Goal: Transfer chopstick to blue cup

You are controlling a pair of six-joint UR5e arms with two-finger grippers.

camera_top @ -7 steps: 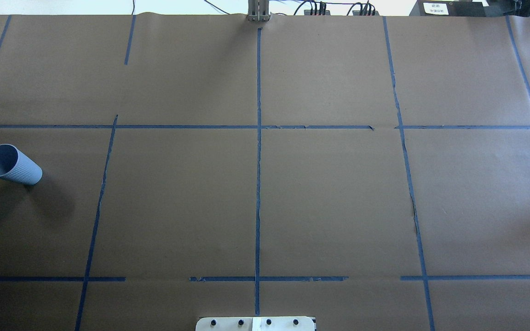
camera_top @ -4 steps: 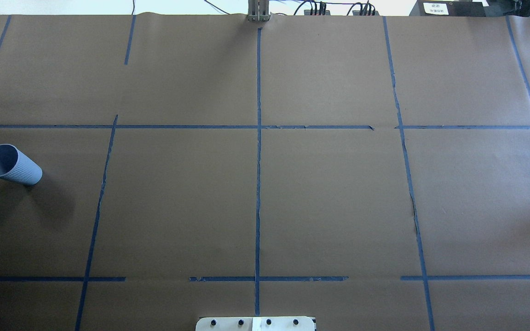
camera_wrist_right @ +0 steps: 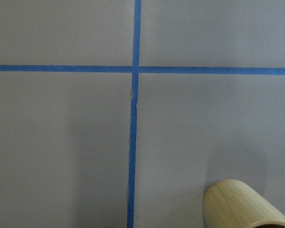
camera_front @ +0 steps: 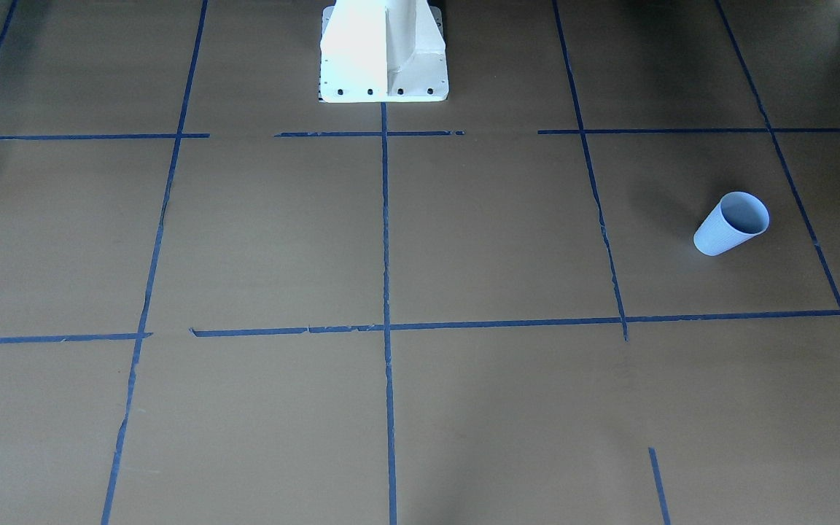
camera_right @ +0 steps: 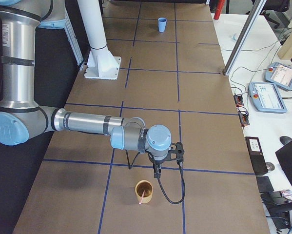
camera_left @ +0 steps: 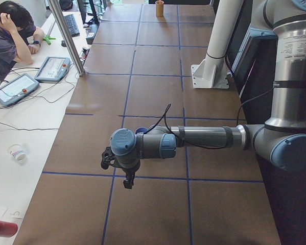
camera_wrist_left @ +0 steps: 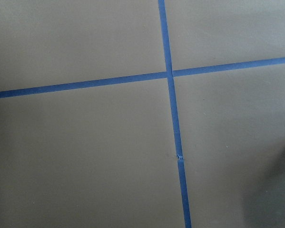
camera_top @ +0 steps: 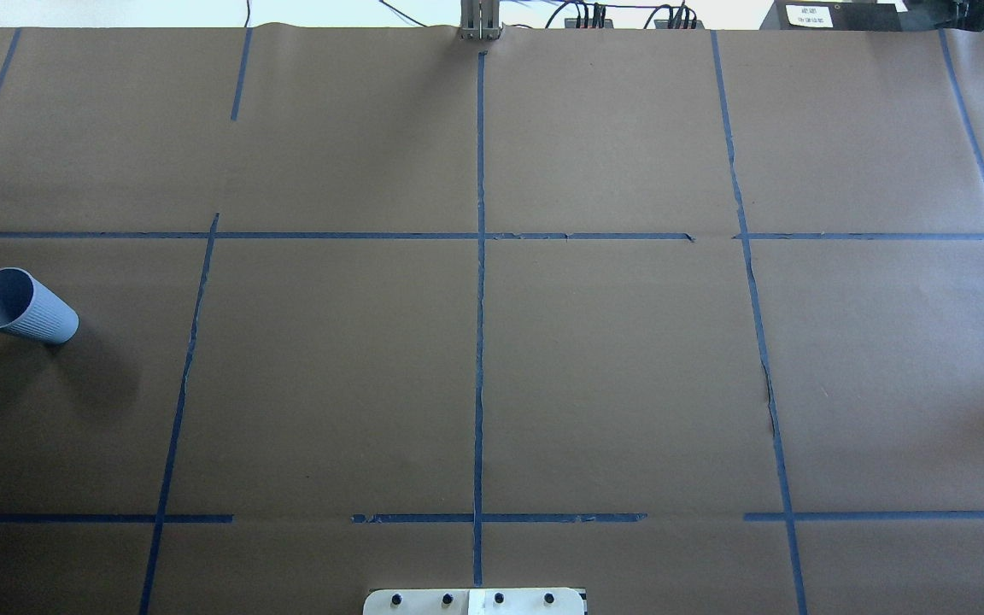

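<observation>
The blue cup (camera_top: pixel 20 305) stands upright at the table's far left in the overhead view and at the right in the front-facing view (camera_front: pixel 730 224). A pale pink chopstick (camera_right: pixel 144 196) leans inside a bamboo cup (camera_right: pixel 144 191) at the table's right end; the right wrist view shows that cup's rim (camera_wrist_right: pixel 244 206). My right gripper (camera_right: pixel 156 171) hangs just above and beside the bamboo cup. My left gripper (camera_left: pixel 128 182) hovers near the blue cup, which is mostly hidden behind the arm. Both grippers are open.
The robot's white base plate (camera_top: pixel 475 602) sits at the table's near edge. Blue tape lines cross the brown paper. A metal post (camera_left: pixel 66 35), control tablets (camera_left: pixel 53 68) and a seated person (camera_left: pixel 9 35) are at the table's far side.
</observation>
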